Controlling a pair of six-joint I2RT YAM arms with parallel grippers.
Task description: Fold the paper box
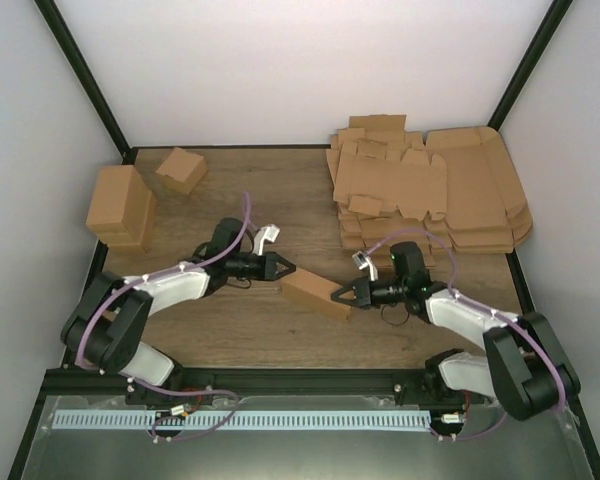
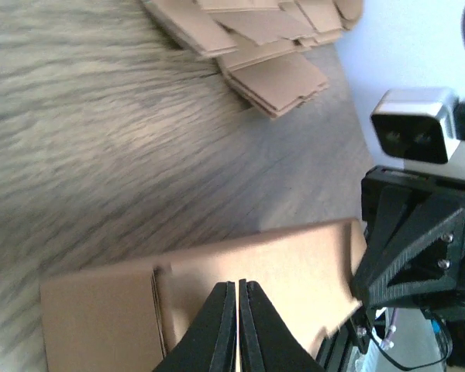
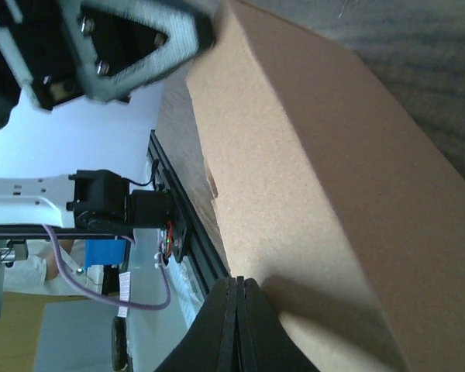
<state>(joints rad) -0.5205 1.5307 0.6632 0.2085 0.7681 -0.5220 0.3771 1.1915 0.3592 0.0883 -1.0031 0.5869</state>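
Left arm [image 1: 165, 288], right arm [image 1: 470, 315]: white links, black joints, purple cables [image 1: 246, 215] (loosely looped); end effector fingers [image 2: 214, 329] black.

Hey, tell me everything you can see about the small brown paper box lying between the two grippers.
The paper box is a small oblong of plain brown cardboard, folded shut, with a flap seam showing near one end in the left wrist view. It lies flat on the wooden table, diagonal between the arms. The shut left gripper seems to press on its far left end and the shut right gripper on its near right end. Neither clamps it.
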